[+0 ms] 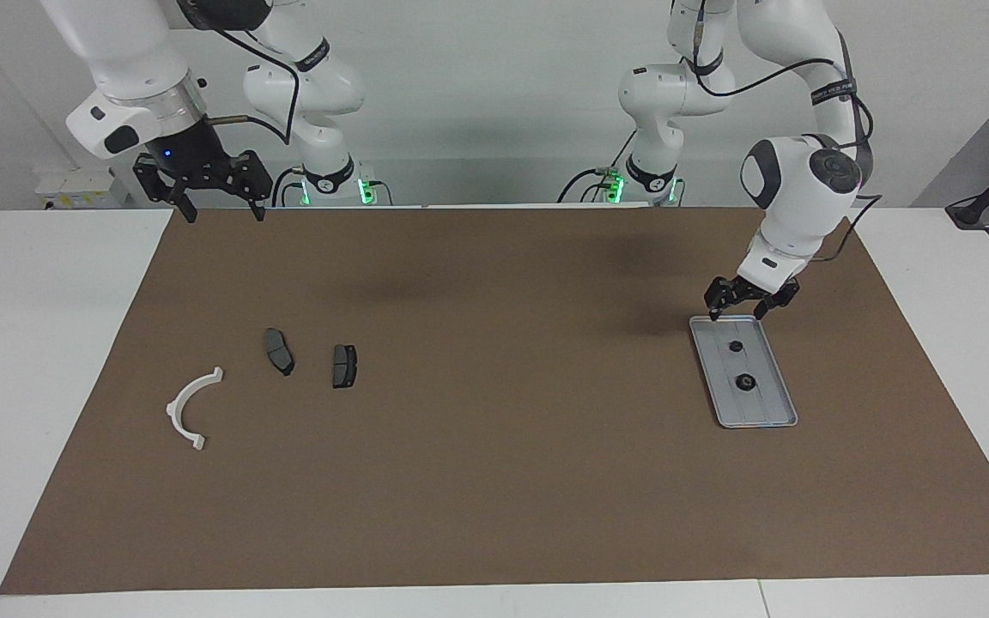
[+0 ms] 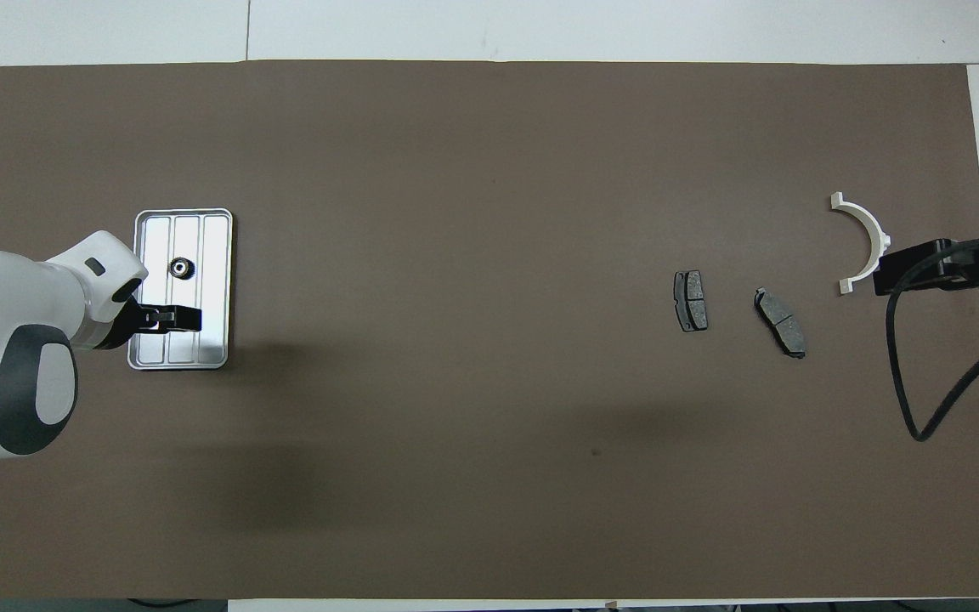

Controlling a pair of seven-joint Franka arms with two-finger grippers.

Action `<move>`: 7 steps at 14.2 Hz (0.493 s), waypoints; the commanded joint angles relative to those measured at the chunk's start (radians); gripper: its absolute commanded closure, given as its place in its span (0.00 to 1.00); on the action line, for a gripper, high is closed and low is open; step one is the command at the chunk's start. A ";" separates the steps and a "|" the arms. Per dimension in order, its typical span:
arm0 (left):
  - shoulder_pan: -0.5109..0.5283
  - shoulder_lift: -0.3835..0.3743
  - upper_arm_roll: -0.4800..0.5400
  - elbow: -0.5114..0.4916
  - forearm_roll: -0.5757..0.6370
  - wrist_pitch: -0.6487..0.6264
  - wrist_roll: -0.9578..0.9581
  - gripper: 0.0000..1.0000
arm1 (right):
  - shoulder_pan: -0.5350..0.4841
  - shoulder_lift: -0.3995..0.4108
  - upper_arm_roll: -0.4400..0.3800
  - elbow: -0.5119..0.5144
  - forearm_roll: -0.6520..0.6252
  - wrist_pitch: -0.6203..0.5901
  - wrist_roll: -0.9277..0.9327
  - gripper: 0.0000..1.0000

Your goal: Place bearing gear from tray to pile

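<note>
The silver-grey tray [image 1: 767, 414] [image 2: 216, 246] lies toward the left arm's end of the mat. Two small dark bearing gears rest in it: one nearer the robots [image 1: 736, 347], and a larger one with a pale centre [image 1: 744, 383] [image 2: 179, 269] farther out. My left gripper [image 1: 737, 314] [image 2: 173, 319] hangs open, holding nothing, over the tray's end nearest the robots. In the overhead view it covers the nearer gear. The pile lies toward the right arm's end: a white half-ring bracket [image 1: 192, 405] [image 2: 863, 242] and two dark pads [image 1: 278, 350] [image 1: 344, 366] [image 2: 691, 300] [image 2: 780, 322]. My right gripper [image 1: 218, 210] [image 2: 889, 276] waits open, raised over the mat's right arm end, by the white bracket.
A brown mat [image 1: 494, 472] [image 2: 455, 212] covers most of the white table [image 1: 39, 343]. A black cable [image 2: 923, 399] loops down from the right arm over the mat's corner.
</note>
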 commanded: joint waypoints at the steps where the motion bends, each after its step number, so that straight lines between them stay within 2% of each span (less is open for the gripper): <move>1: 0.012 0.038 0.003 -0.018 0.009 0.071 0.044 0.10 | -0.006 -0.014 -0.002 -0.021 -0.013 0.014 -0.018 0.00; 7: 0.052 0.094 0.003 -0.019 0.009 0.128 0.127 0.11 | 0.004 -0.017 -0.002 -0.151 -0.014 0.181 0.025 0.00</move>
